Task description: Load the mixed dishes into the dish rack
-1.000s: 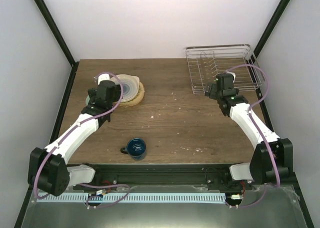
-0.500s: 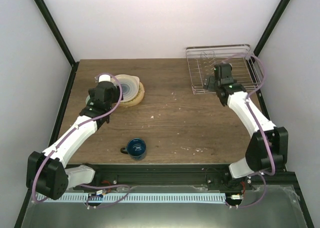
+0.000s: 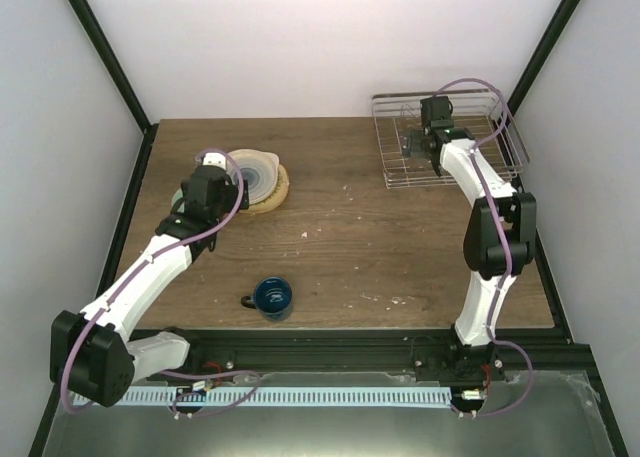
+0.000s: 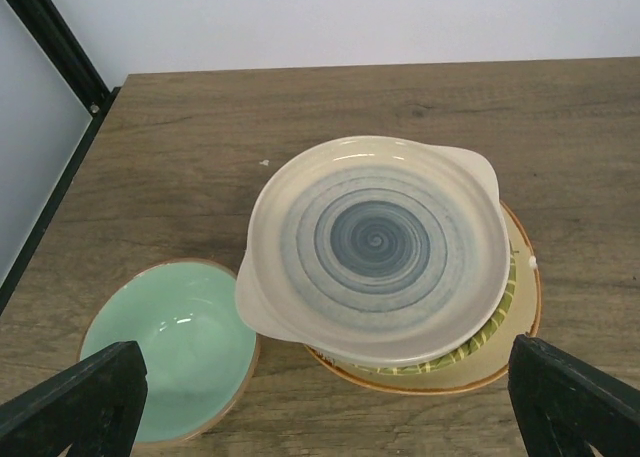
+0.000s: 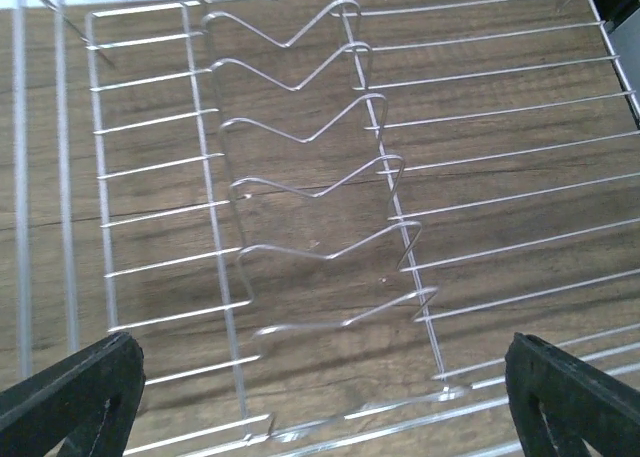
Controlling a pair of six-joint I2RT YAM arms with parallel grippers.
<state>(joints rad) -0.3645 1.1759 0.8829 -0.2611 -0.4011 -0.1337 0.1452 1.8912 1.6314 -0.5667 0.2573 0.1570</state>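
Note:
A cream plate with teal rings (image 4: 375,237) tops a stack over a pale yellow plate with a green patterned band; the stack sits at the table's back left (image 3: 258,177). A pale mint bowl (image 4: 170,347) lies just left of it. My left gripper (image 4: 325,417) is open and empty, above and just short of the stack and bowl, also seen from the top (image 3: 212,177). My right gripper (image 5: 320,407) is open and empty, hovering over the silver wire dish rack (image 5: 310,177), which stands at the back right (image 3: 480,97). A dark blue mug (image 3: 272,295) stands near the front.
The rack holds no dishes; its zigzag tines (image 5: 395,192) run down its middle. Black frame posts (image 3: 105,52) flank the table, with white walls close on the left, right and back. Bare wood (image 3: 350,227) lies between stack, mug and rack.
My right arm has swung farther back, from the rack's front edge to over the rack. My left gripper has edged slightly toward the plate stack.

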